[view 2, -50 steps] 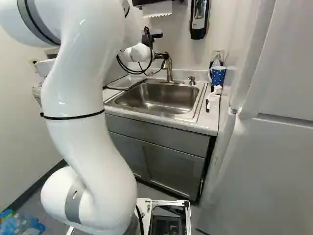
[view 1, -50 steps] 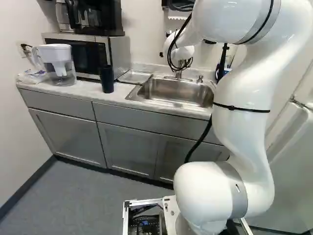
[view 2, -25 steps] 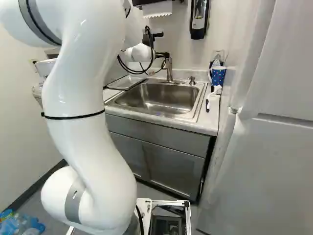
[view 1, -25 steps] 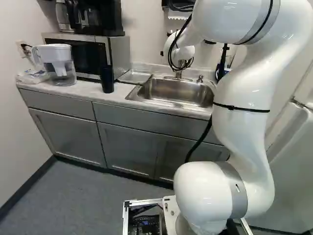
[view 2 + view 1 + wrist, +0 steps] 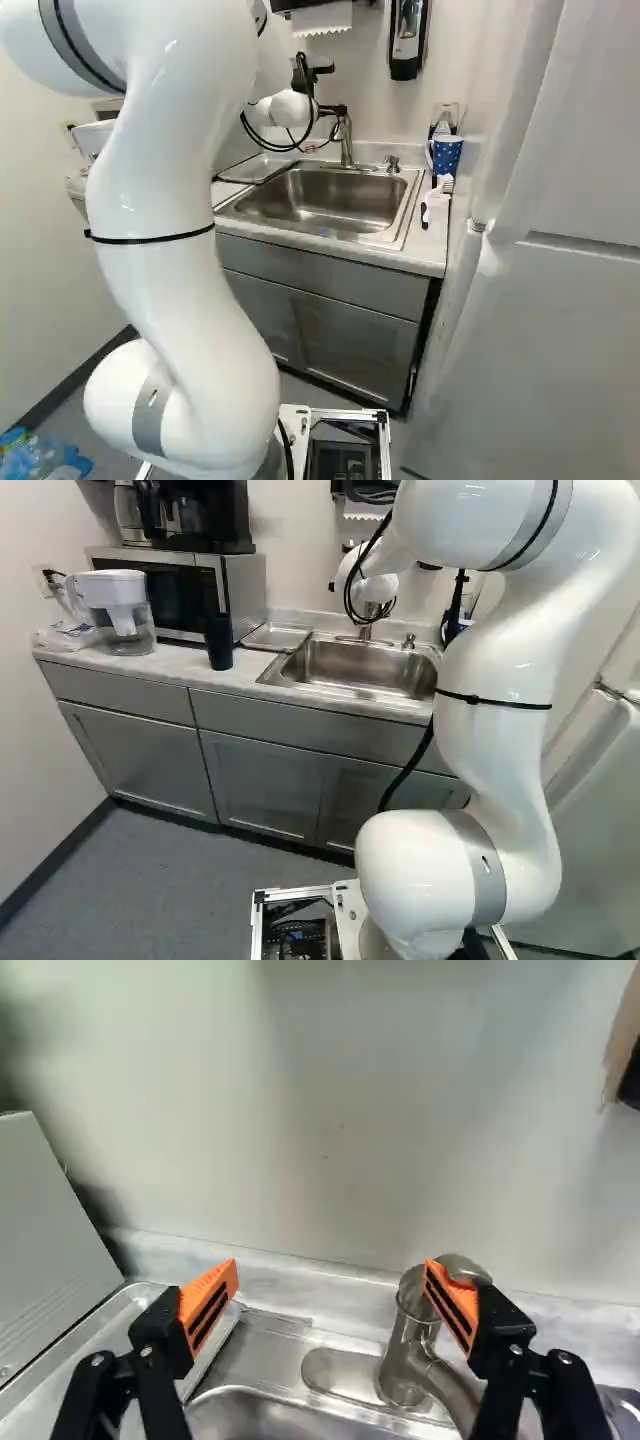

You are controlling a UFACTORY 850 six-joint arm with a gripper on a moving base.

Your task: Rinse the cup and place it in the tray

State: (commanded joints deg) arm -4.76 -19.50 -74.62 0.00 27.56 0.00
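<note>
1. Counter [image 5: 180,663] spans the scene; the white arm [image 5: 500,730] covers its right end in the left base view.
2. Steel sink [image 5: 325,195], set into it, shows its basin floor.
3. Microwave [image 5: 170,592] carries a dark coffee maker [image 5: 205,520], cut off above.
4. Tray [image 5: 275,637] lies beside the sink; in the wrist view one finger overlaps it.
5. Pitcher [image 5: 120,615], clear with a white top, stands before the microwave; its contents are hard to make out.
6. Black cup [image 5: 218,642] stands upright on the counter near the microwave's front corner, outside the tray; its inside cannot be made out.
7. Blue dotted cup [image 5: 446,155] stands right of the sink, near a white brush [image 5: 434,200].
8. Faucet [image 5: 405,1355] is partly masked by a finger in the wrist view.
9. Fingers [image 5: 334,113] appear by the faucet in the right base view; in the wrist view, the fingers [image 5: 208,1305] are spread wide.
</note>
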